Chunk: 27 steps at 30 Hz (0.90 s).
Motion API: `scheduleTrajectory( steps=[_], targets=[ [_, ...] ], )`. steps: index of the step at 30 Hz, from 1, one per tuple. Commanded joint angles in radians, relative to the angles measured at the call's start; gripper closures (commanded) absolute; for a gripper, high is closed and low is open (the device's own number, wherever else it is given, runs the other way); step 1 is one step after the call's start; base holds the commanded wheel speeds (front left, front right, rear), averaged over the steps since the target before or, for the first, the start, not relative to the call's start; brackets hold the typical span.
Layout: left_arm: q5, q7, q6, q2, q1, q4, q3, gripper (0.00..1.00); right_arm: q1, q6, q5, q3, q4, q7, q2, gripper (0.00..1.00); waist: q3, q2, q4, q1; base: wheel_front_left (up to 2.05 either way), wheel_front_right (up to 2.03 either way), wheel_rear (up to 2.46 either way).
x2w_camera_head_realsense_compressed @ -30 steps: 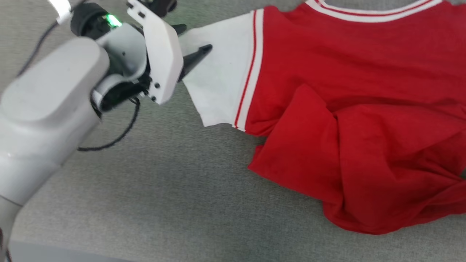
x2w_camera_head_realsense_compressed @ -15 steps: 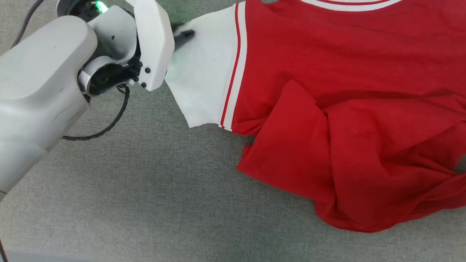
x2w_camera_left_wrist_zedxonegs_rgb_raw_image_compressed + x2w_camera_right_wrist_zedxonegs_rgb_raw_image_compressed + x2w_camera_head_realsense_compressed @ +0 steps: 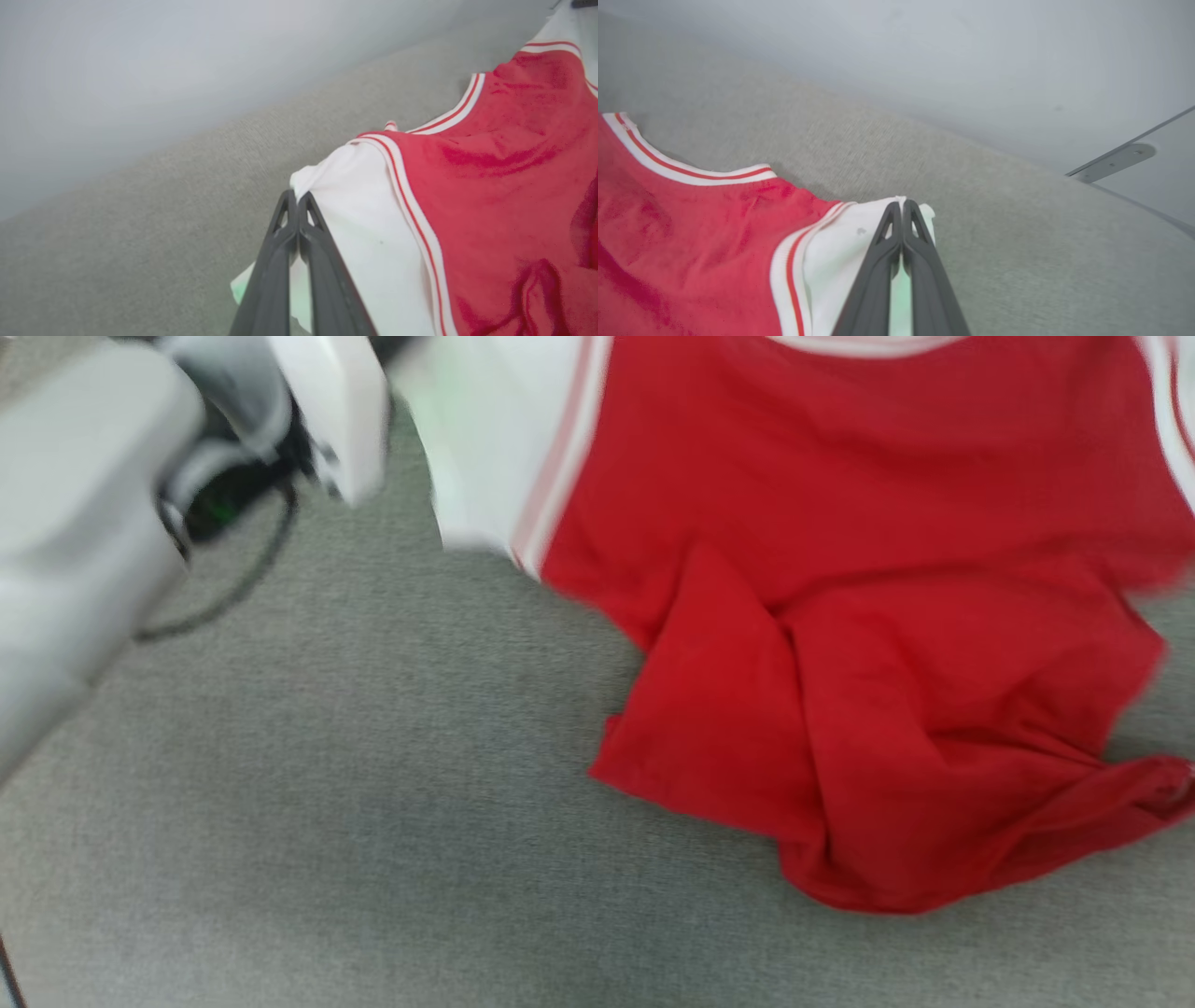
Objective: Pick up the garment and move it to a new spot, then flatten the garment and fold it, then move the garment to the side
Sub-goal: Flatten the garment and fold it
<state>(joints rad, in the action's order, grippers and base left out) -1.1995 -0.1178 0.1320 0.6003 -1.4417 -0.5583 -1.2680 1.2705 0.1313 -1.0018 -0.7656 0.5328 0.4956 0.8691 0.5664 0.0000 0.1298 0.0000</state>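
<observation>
Head view, blurred: the garment (image 3: 840, 616) lies on the grey surface (image 3: 327, 821), collar at the far edge and hem crumpled on the near side. Your left forearm (image 3: 75, 504) sits just beside the garment's left white sleeve (image 3: 485, 448).

Left wrist view: the left gripper (image 3: 295, 198) is pinched closed on that sleeve's outer corner, and the red body runs off to the fingers' right.

Right wrist view: the right gripper (image 3: 902, 207) is clamped on the right white sleeve (image 3: 831, 270), with the body to its left.

The garment's shoulder line spans between your two grips, so you'll likely want to lift both evenly.
</observation>
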Motion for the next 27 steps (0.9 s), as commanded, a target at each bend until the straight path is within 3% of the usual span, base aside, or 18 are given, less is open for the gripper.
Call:
scheduleTrajectory(
  steps=[1, 7, 18, 23, 27],
  targets=[
    [-0.017, 0.024, -0.003, -0.003, -0.026, -0.017, 0.012, 1.00, 0.022, -0.001, 0.008, 0.009, 0.015, -0.020, -0.008, 1.00, -0.011, 0.0000, -0.012, 0.0000, 0.00, 0.00, 0.00],
    [-0.098, 0.202, -0.003, -0.035, -0.113, -0.152, 0.117, 1.00, 0.187, -0.001, 0.076, 0.086, 0.156, -0.191, -0.099, 1.00, -0.013, 0.0000, -0.040, 0.0000, 0.00, 0.00, 0.00],
    [-0.198, 0.373, -0.003, -0.079, -0.403, -0.340, 0.339, 1.00, 0.588, -0.002, 0.254, 0.273, 0.518, -0.558, -0.296, 1.00, -0.027, 0.0000, -0.075, 0.0000, 0.00, 0.00, 0.00],
    [-0.217, 0.370, -0.003, -0.085, -0.400, -0.315, 0.350, 1.00, 0.642, -0.002, 0.285, 0.274, 0.615, -0.580, -0.354, 1.00, -0.058, 0.0000, -0.079, 0.0000, 0.00, 0.00, 0.00],
    [-0.245, 0.349, -0.003, -0.067, -0.317, -0.276, 0.329, 1.00, 0.578, -0.002, 0.274, 0.246, 0.632, -0.555, -0.370, 1.00, -0.077, 0.0000, -0.076, 0.0000, 0.00, 0.00, 0.00]
  ],
)
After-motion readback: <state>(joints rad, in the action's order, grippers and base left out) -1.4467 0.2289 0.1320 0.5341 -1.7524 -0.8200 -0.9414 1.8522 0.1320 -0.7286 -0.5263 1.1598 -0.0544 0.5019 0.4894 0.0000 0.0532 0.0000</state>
